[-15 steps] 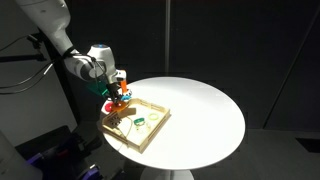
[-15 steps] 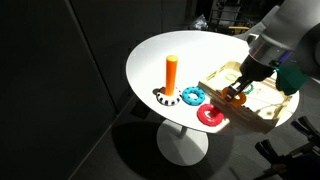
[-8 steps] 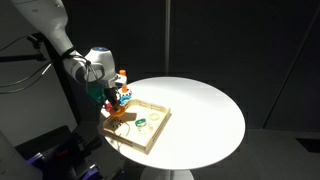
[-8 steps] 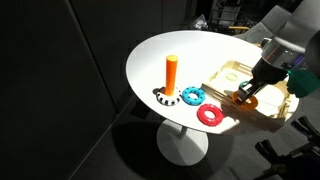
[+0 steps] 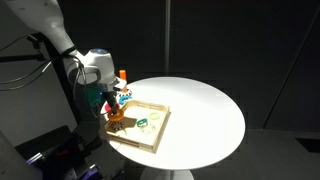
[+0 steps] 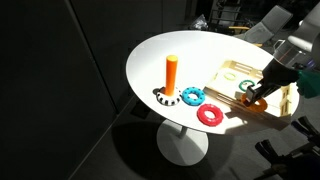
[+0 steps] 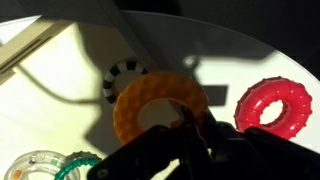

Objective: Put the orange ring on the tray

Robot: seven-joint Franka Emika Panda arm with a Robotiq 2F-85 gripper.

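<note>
My gripper (image 5: pixel 113 104) is shut on the orange ring (image 5: pixel 117 113) and holds it at the end of the light-wood tray (image 5: pixel 150 133) nearest the arm. In an exterior view the gripper (image 6: pixel 257 90) and the orange ring (image 6: pixel 251 98) hang over the tray's (image 6: pixel 232 70) edge that faces the red ring. In the wrist view the orange ring (image 7: pixel 150 96) fills the middle, with a dark finger (image 7: pixel 187 135) reaching through its hole. Whether the ring touches the tray I cannot tell.
An upright orange peg (image 6: pixel 171 74) stands on a black-and-white base (image 6: pixel 164 98). A blue ring (image 6: pixel 192 96) and a red ring (image 6: pixel 211 115) lie beside it on the white round table (image 6: pixel 190 50). A green ring (image 5: pixel 141 122) lies in the tray. The arm's side is dark.
My gripper has carried the orange ring sideways and a little lower, towards the tray's end nearest the arm. The blue ring, the red ring and the peg have not moved.
</note>
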